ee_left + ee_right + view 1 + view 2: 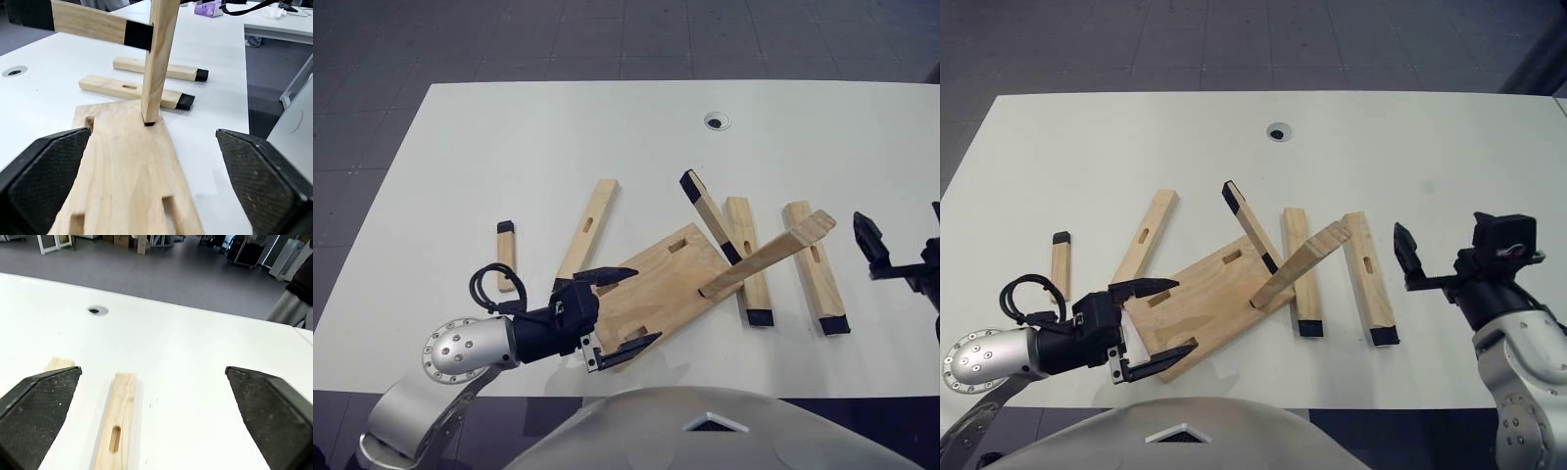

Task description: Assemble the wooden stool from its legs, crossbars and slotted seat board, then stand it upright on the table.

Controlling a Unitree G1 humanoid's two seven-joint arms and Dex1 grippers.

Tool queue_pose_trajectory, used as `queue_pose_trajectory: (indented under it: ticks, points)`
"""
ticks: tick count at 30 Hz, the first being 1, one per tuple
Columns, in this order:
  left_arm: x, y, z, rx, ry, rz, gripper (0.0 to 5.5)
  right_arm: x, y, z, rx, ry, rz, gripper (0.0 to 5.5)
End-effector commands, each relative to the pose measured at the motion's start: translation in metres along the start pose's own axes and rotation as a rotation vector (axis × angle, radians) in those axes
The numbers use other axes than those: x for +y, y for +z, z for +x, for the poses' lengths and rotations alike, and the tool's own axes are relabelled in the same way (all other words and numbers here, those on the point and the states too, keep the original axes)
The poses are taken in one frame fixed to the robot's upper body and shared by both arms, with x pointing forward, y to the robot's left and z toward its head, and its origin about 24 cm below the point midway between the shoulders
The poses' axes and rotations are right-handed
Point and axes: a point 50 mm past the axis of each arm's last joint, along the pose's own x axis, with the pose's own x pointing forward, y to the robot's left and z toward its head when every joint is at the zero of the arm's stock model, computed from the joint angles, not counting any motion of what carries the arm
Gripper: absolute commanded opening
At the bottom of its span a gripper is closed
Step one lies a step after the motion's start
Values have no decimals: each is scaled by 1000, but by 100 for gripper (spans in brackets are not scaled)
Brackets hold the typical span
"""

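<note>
Squarely between left pincer's (644, 305) splayed, knurled black pads (49, 171), pale slotted seat board (668, 282); right pincer (152, 369) likewise splayed.

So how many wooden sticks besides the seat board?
6. A short stick far left, a slotted leg beside it, an upright leg in the seat board, a black-tipped crossbar joined to that leg, a capped stick and a slotted capped stick on the right.

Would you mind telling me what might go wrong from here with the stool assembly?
The inserted leg leans in its slot in the seat board; if the open left gripper straddling the board's near end nudges or lifts it, the leg may topple out. Two loose legs lie beside the board and could be knocked.
</note>
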Motion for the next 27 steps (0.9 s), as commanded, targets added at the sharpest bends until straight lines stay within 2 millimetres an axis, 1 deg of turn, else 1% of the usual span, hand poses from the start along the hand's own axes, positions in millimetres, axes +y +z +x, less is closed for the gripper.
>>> queue_pose_trajectory:
  ticks: [1, 4, 7, 12, 17, 21, 27]
  points:
    - [21, -16, -16, 93, 175, -23, 474, 7, -13, -13, 97, 8, 1, 546]
    - [39, -22, -15, 73, 349, -64, 474, 17, -26, -17, 157, 34, 19, 546]
    - [44, -25, -13, 68, 403, -83, 474, 23, -35, -19, 189, 44, 25, 546]
    - [34, -31, -12, 118, 343, -92, 474, 29, -43, -20, 208, 60, 32, 546]
    - [18, -39, -10, 181, 139, -126, 474, 29, -41, -18, 183, 48, 33, 546]
    - [23, -48, -11, 219, 116, -139, 474, 29, -43, -17, 186, 48, 37, 546]
    - [31, -59, -14, 256, 138, -157, 474, 38, -51, -21, 215, 73, 68, 546]
